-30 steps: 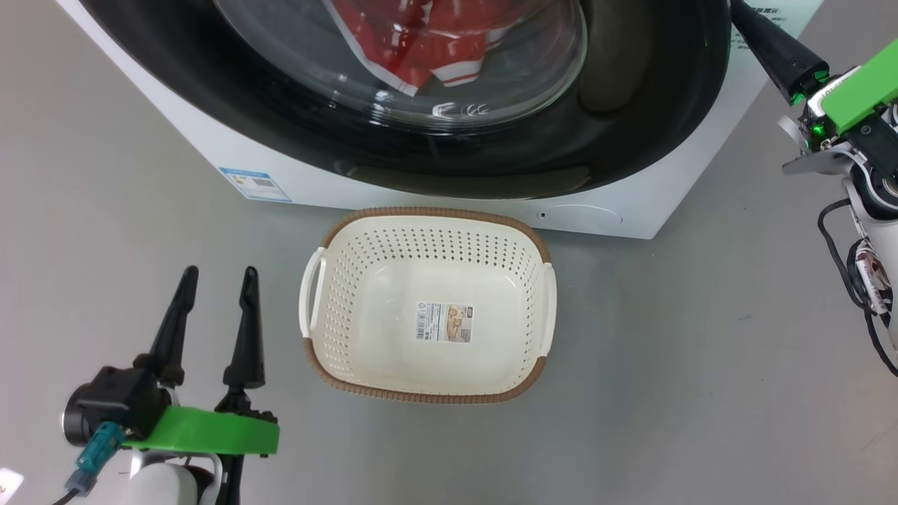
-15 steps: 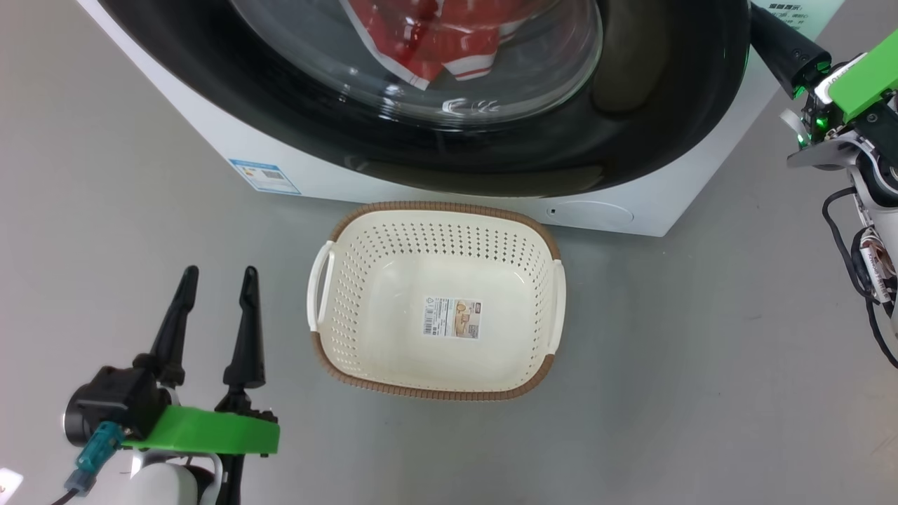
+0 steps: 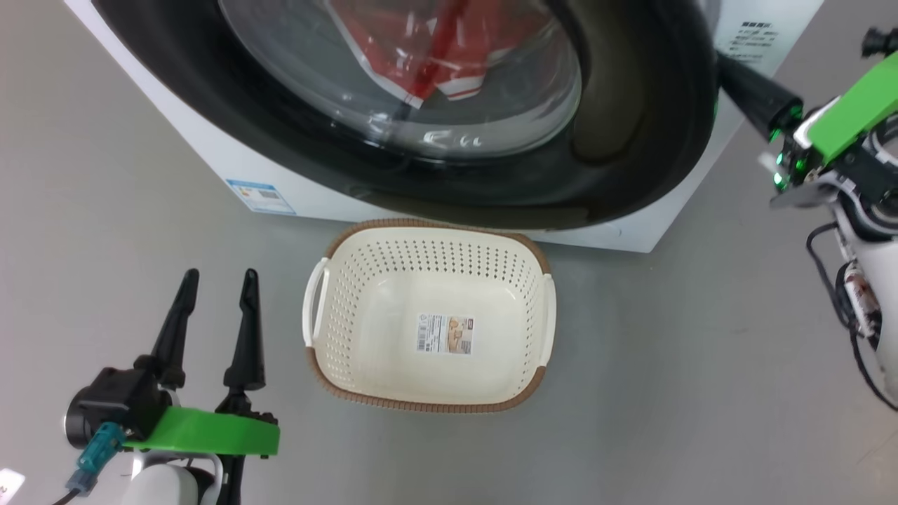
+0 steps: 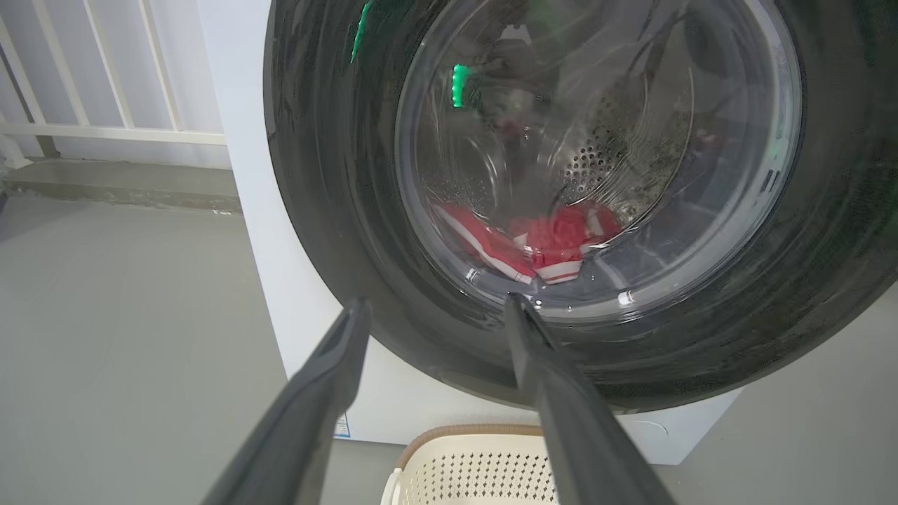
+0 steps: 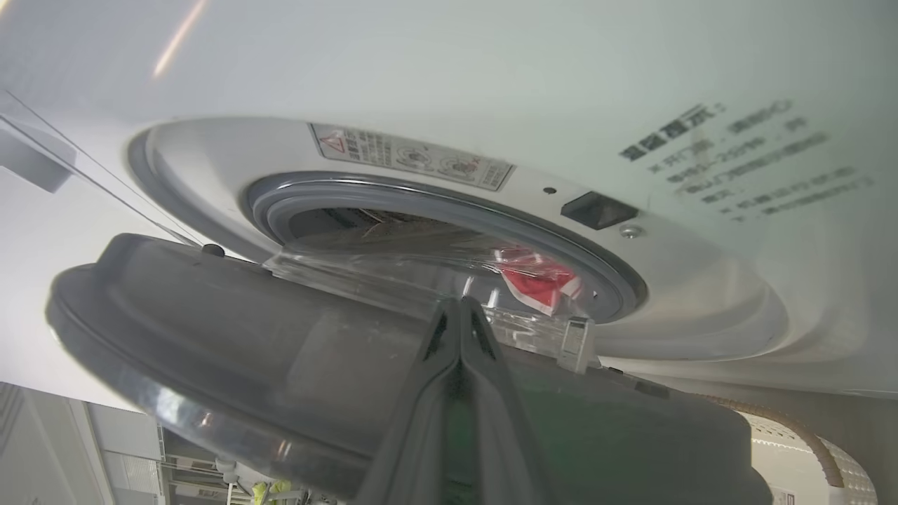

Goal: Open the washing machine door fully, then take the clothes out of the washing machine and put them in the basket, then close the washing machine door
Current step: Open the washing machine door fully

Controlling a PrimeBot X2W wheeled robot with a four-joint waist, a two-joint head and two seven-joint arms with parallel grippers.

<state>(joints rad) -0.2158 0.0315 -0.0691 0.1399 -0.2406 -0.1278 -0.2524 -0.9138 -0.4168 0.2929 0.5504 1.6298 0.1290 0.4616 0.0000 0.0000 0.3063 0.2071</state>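
Door (image 3: 631,140) ajar, lifted off the machine (image 5: 491,63) at its right edge; hinge looks to be on the left. Right gripper (image 5: 459,308) pressed together, gripping nothing, tips tucked behind that free edge. It's the nearer arm, so the pull should go outward and left. Left gripper (image 3: 219,275) spread, idle left of basket (image 3: 428,263). Clothes (image 3: 379,49) low in drum behind glass: red, white trim, crumpled. Basket just in front of machine, no clothes in it.
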